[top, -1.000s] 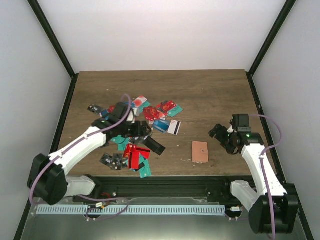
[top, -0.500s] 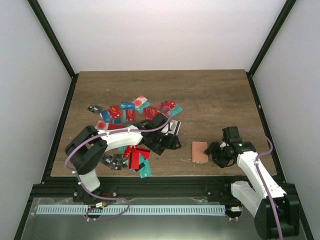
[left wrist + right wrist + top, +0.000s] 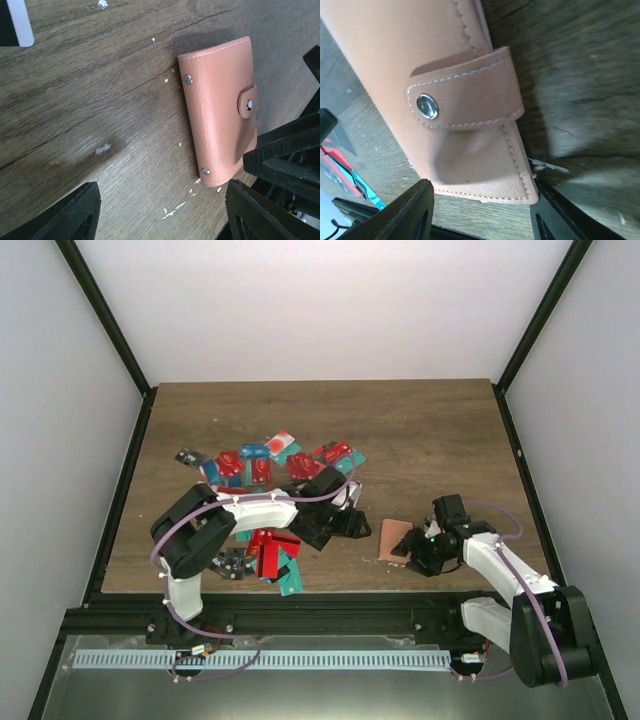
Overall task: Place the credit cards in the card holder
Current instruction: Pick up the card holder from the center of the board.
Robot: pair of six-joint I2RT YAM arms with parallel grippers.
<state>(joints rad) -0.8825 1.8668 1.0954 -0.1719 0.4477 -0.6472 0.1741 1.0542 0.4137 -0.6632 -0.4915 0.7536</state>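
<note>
The left gripper [image 3: 355,523] has swung from over the scattered coloured plastic cards [image 3: 262,468] at centre-left to mid-frame, just left of the tan leather-like rectangular pouch [image 3: 391,537]. The right gripper [image 3: 415,548] has dropped from right of centre to the pouch's right edge (pouch now askew), jaws narrower.

A brown wooden table [image 3: 430,430] has white walls [image 3: 320,300] around it, black posts [image 3: 105,315] at its back corners, little white crumbs [image 3: 103,148] on it.
</note>
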